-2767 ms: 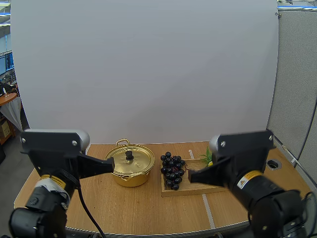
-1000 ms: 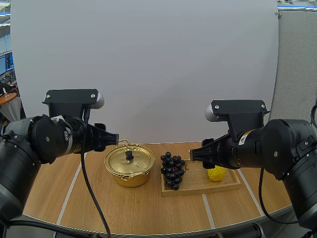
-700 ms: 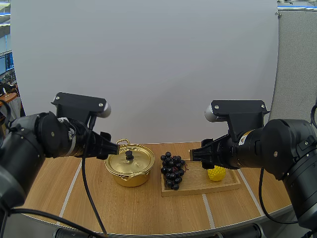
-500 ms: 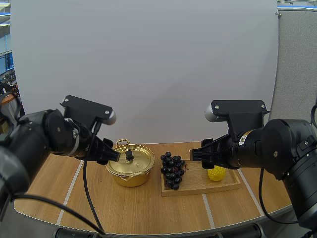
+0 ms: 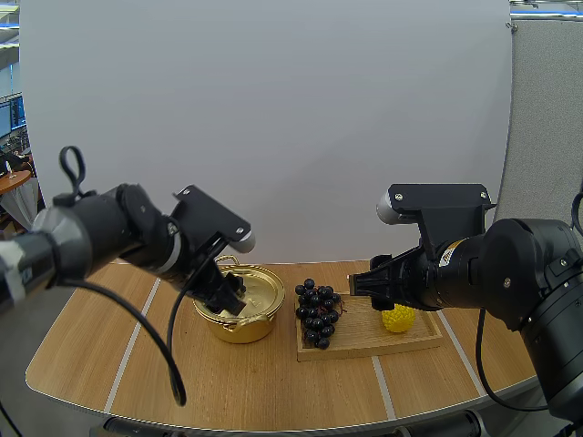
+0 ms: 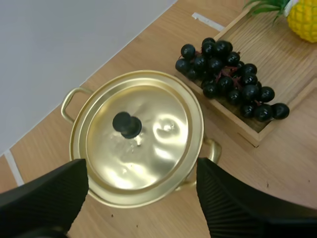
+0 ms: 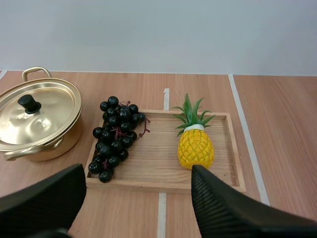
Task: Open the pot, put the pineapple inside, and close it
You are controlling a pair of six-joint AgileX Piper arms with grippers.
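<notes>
- On the wooden tray [image 7: 158,161], at its right end, the pineapple [image 7: 195,146] lies on its side: long axis level, green crown toward the tray's back edge, yellow body nearer the front.
- The tray lies on the table [image 5: 273,382], just to the right of the pot [image 5: 248,328]. A bunch of grapes [image 7: 116,139] fills the tray's left end, between the pot and the pineapple and apart from the fruit.
- The right gripper [image 7: 137,171] has its two black fingers spread wide, ribbed inner faces turned to each other, with nothing between them and nothing touched.
- In the right wrist view it hangs on the near side of the tray. The pineapple sits just beyond its right finger, and the grapes sit between the two fingers, farther off.
- In the high view the right gripper [image 5: 358,284] hangs above the tray, to the left of the pineapple [image 5: 397,317].
- The left gripper [image 6: 141,168] is likewise wide apart and empty. It is poised over the gold pot, one finger to each side of the lid [image 6: 158,148], and it is not seen to touch the lid.
- The lid sits on the pot, its black knob [image 6: 127,124] free and beyond the fingertips.
- From the left gripper the pineapple [image 6: 303,20] is well apart, past the grapes [image 6: 228,79] at the tray's far end.
</notes>
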